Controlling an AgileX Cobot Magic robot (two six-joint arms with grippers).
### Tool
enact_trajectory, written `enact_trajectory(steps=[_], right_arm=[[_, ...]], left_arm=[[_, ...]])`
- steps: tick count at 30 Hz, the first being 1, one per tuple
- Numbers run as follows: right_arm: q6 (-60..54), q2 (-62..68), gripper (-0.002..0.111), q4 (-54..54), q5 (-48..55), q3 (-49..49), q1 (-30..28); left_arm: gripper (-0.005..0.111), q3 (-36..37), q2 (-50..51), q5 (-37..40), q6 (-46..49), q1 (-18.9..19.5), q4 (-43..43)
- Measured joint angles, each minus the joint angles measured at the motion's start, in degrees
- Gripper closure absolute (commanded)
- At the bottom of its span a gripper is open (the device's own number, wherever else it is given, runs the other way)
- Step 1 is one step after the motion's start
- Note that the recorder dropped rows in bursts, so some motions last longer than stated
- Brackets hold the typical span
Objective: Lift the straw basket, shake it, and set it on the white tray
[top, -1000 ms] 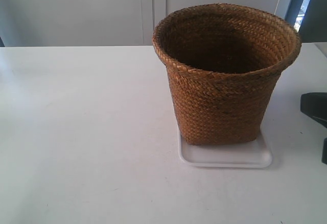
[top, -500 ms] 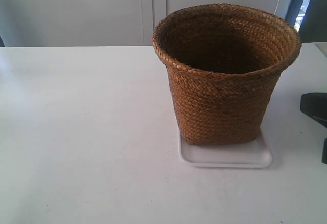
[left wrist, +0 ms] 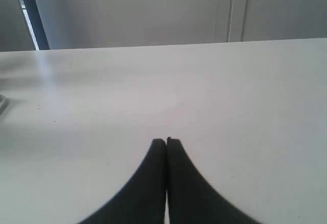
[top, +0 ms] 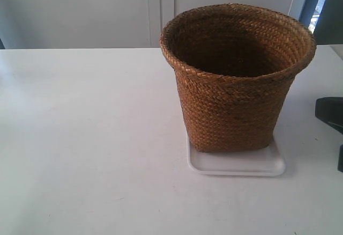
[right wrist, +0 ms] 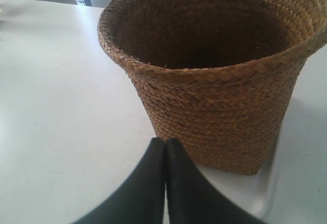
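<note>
The brown straw basket (top: 236,79) stands upright on the white tray (top: 236,164), right of the table's middle in the exterior view. Its inside is dark and looks empty. In the right wrist view the straw basket (right wrist: 214,75) takes up the upper middle and right, with the white tray (right wrist: 240,188) under its base. My right gripper (right wrist: 165,141) is shut with nothing in it, just short of the basket's lower wall. My left gripper (left wrist: 166,141) is shut and empty over bare table, with no basket in its view. A dark arm part (top: 329,114) shows at the exterior view's right edge.
The white table (top: 86,138) stretches wide to the left of the basket. Pale cabinet doors (top: 161,9) stand behind the table's far edge. A dark vertical frame (top: 313,1) shows at the back right.
</note>
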Motion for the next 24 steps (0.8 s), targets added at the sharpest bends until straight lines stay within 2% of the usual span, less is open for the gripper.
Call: enact_trajectory(steps=[12,17,24], right_arm=[[-1.25,-2.48,0.108,-0.96,-1.74,2.72,-0.26],[-2.51,-5.79,0.108,-2.19,-7.04,8.1,-2.84],[-2.61,-8.59,0.108,-2.31,-8.04,13.35,-6.11]], left_arm=[[0.107,0.0,0.0,0.0,0.0,0.0,0.0],[0.107,0.0,0.0,0.0,0.0,0.0,0.0],[0.107,0.0,-0.03,0.0,0.0,0.0,0.0]])
